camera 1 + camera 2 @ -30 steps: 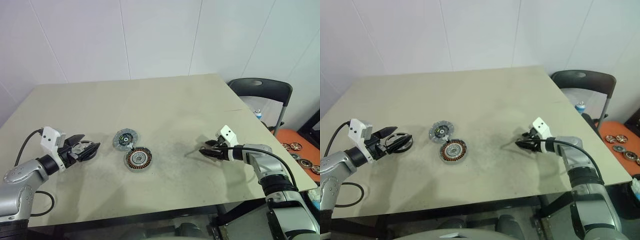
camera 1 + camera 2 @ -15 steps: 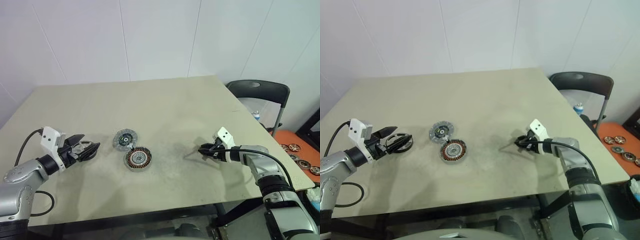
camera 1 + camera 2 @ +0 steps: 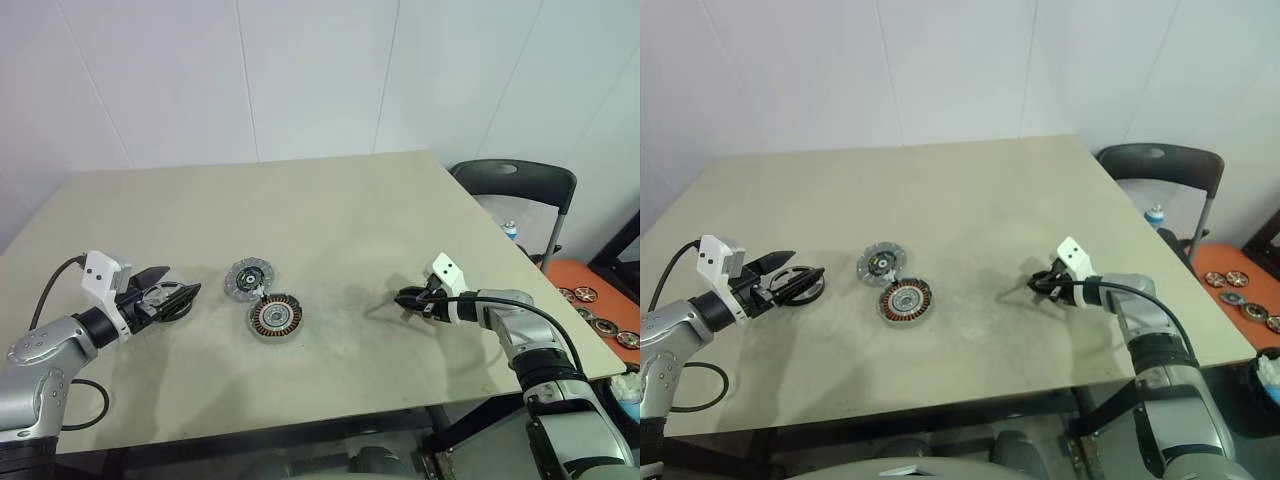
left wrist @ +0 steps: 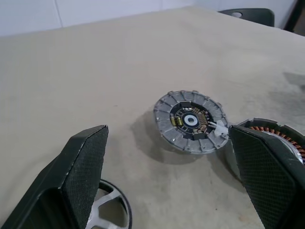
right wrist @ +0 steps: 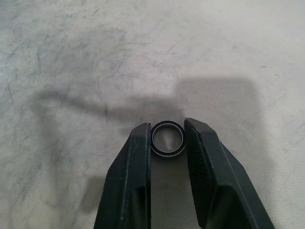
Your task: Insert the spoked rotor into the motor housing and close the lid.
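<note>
Near the middle of the beige table (image 3: 330, 210), motor housing (image 3: 276, 318) lying open, copper windings facing up. Joined to its edge on the far-left side, lid (image 3: 249, 277) folded flat, inner face up, dark ring and small hub showing. Over at the left, spoked rotor (image 3: 172, 302) between the wide-spread fingers (image 4: 86, 176) of the left gripper (image 3: 180, 298), close to the table surface; cannot tell whether resting on it or lifted, and no finger seen touching it. Well apart from housing and lid, which sit to the right of that gripper. On the right side of the table, right gripper (image 5: 167, 143) low over the surface, jaws drawn narrow and pinching a small dark ring (image 5: 167, 139) between the fingertips. Beyond the table's right edge, a dark folding chair (image 3: 520, 190), and an orange surface (image 3: 590, 290) with several small wheel-like discs (image 3: 600, 318).
</note>
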You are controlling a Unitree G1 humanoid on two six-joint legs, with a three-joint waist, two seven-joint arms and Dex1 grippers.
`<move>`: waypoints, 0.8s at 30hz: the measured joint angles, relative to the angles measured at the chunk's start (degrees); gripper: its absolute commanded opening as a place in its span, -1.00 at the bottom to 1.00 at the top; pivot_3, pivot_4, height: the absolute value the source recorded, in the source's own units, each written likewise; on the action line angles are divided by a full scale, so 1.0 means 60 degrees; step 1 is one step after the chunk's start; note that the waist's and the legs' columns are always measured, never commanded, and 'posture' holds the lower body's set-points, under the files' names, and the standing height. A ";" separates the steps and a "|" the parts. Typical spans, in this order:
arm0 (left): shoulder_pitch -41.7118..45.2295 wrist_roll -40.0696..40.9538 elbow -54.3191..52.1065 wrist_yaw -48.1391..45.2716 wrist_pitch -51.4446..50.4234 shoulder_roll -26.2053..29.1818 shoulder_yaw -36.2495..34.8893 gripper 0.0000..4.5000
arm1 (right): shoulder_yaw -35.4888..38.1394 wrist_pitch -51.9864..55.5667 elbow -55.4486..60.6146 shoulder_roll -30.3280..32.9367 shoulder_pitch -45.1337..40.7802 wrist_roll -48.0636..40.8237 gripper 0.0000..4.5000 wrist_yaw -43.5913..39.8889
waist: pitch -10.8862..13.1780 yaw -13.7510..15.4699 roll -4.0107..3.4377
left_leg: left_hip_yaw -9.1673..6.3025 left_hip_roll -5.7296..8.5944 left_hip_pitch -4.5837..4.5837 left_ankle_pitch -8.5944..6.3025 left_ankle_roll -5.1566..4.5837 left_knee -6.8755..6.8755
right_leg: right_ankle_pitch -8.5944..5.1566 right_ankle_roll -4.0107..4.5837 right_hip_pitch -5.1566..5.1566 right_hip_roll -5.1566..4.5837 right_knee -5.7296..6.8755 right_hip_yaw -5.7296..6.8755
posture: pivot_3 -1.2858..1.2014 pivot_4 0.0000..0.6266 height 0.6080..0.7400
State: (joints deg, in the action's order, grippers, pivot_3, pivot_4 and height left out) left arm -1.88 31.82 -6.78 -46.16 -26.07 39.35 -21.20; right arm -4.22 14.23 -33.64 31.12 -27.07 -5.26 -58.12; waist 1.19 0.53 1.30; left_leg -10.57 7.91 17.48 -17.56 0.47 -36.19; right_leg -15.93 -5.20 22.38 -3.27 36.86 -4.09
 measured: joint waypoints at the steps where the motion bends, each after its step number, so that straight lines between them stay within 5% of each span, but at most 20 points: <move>1: -0.0007 0.0012 -0.0001 -0.0020 -0.0016 0.0004 0.0001 0.92 | -0.0029 0.0122 0.0154 -0.0084 -0.0030 0.0010 -0.70 0.0014 | 0.0001 -0.0016 0.0002 | 0.0011 -0.0013 0.0003 -0.0002 0.0003 0.0003 | 0.0001 0.0000 0.0012 0.0002 0.0000 0.0000 | 0.03 -1.00 1.00; 9: 0.0001 0.0027 -0.0081 -0.0153 -0.0189 0.0005 0.0020 0.92 | -0.0818 0.0837 0.1638 -0.1161 -0.0820 -0.0086 -0.70 -0.0145 | 0.0041 0.0060 -0.0055 | 0.0023 -0.0085 0.0165 -0.0029 0.0093 -0.0007 | 0.0064 0.0033 0.0211 0.0056 0.0003 0.0019 | 0.03 -1.00 1.00; 24: -0.0051 0.0027 -0.0400 -0.0064 -0.0199 -0.0162 0.0102 0.92 | -0.1741 0.1304 0.2087 -0.2524 -0.2190 -0.0395 -0.70 -0.0956 | 0.0048 -0.0012 -0.0067 | 0.0090 -0.0136 0.0172 -0.0088 0.0086 0.0003 | 0.0071 0.0043 0.0218 0.0091 -0.0078 0.0019 | 0.03 -1.00 1.00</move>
State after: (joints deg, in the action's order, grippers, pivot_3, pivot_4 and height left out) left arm -2.19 31.98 -9.18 -46.54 -27.27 38.38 -20.59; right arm -14.67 22.06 -21.11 15.98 -40.21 -7.63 -63.86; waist 1.48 0.46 0.90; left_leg -10.02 7.09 18.51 -18.09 0.98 -36.17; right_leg -15.50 -4.95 23.68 -2.72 36.39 -3.98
